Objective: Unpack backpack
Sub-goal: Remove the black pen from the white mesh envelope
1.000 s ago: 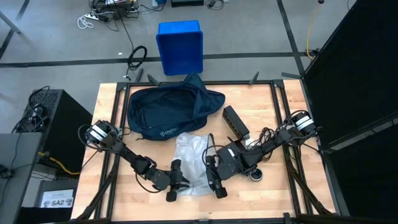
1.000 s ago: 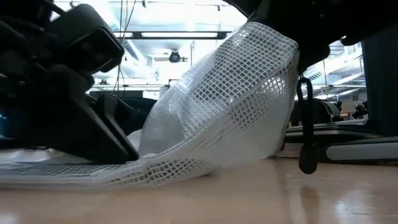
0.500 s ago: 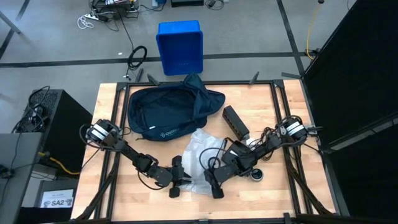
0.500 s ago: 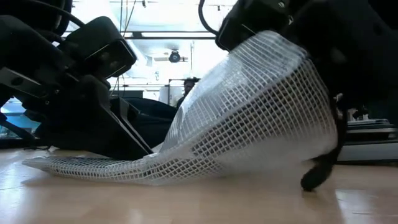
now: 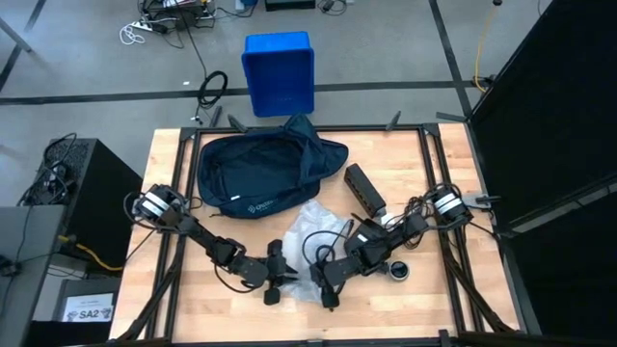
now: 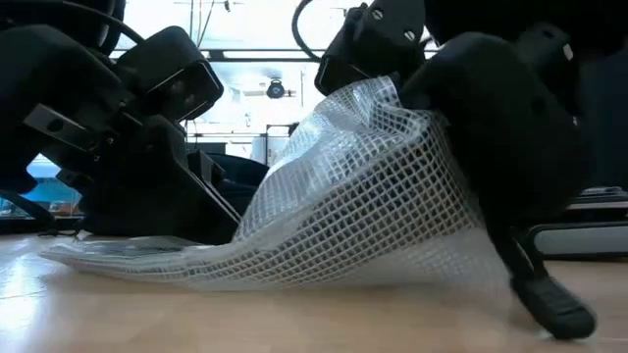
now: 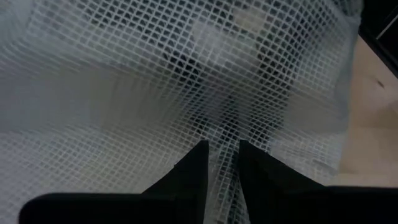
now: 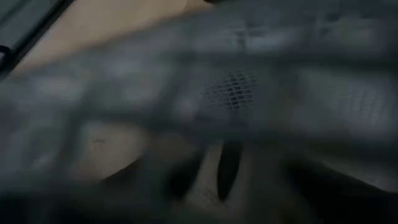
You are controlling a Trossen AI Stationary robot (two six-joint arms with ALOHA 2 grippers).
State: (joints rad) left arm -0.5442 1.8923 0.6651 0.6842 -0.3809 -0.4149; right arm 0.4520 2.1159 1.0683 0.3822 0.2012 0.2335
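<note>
Both arms are down at the near edge of the bench (image 5: 443, 193), working a white mesh pouch (image 5: 310, 231) that is already out of the backpack (image 5: 260, 173). Compared with a second ago, the pouch has bunched up and slid a little toward the right gripper (image 5: 326, 286), which has pushed in lower and closer against it; what was a tall arched hump is now slumped and folded. The left gripper (image 7: 221, 163) has its fingers nearly together, with a small gap still open, not gripping the netting. The right gripper's jaw state I can't tell, as mesh smothers it. The pouch is a translucent, gridded plastic weave, limp and crinkly. Beyond both grippers, the dark navy backpack lies soft and sagging open. My guess is the pouch is being dragged clear.
</note>
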